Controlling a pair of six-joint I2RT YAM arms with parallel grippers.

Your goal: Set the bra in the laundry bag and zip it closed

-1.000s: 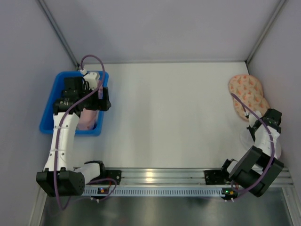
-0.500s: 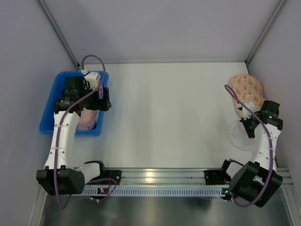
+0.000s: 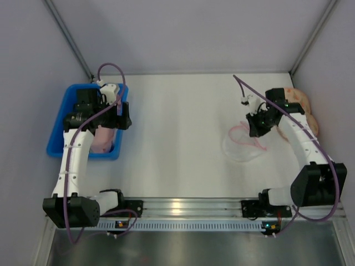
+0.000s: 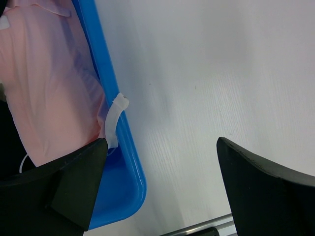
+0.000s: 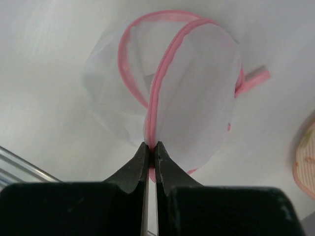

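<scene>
Pink zipper edging is pinched between the closed tips of the right gripper (image 5: 151,145), which holds the laundry bag (image 5: 197,88) by its rim over the right-centre of the table (image 3: 177,122). The translucent mesh looks featherlight and floppy, so the firmer piped edge is probably the sound hold; bare mesh would likely slip or snag. The left gripper (image 4: 160,147), jaws spread wide and empty, hangs over the blue bin (image 4: 106,83), beside the soft bra (image 4: 49,88) lying inside; bunched cup fabric should grip better than thin straps. Since a second ago the right arm has swung the bag inward from the right wall; the left has not moved.
</scene>
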